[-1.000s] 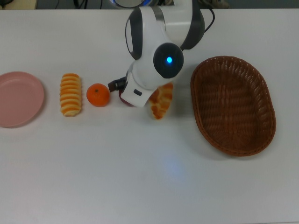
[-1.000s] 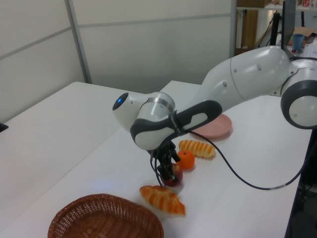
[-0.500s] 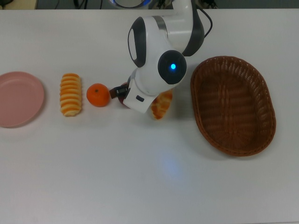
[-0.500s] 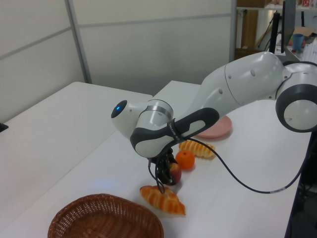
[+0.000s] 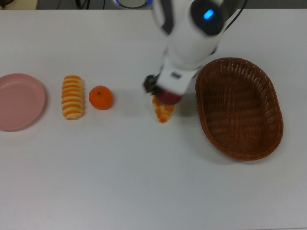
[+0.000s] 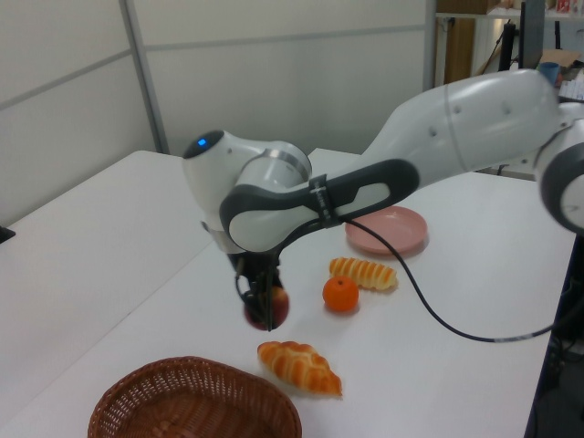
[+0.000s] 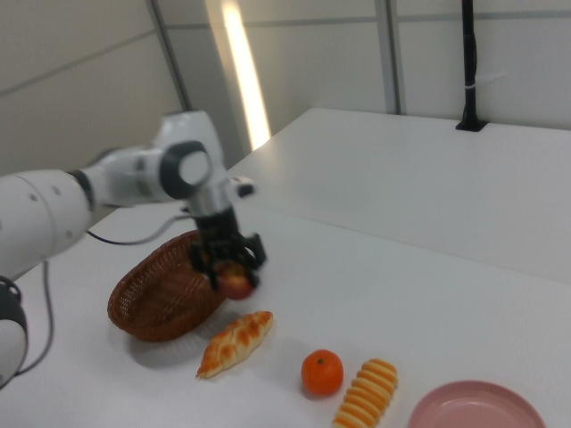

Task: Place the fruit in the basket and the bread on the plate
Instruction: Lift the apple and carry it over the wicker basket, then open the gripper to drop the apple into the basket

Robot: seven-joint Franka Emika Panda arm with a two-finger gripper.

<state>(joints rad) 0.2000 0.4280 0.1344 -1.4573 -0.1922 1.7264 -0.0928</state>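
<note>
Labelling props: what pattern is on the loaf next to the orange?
Golden-orange loaf with pale crosswise stripes; clearest in the top view.

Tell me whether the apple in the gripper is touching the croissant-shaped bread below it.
Apart. In the left view the apple, held in the gripper, hangs clear of the table with white tabletop visible between it and the croissant. The right view shows the same gap.

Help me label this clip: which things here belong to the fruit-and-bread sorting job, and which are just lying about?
Belong to the job:
apple, held by the gripper
orange
ribbed loaf
croissant
basket
pink plate

Just lying about:
Nothing else on the table; only a black cable standing behind it.
</note>
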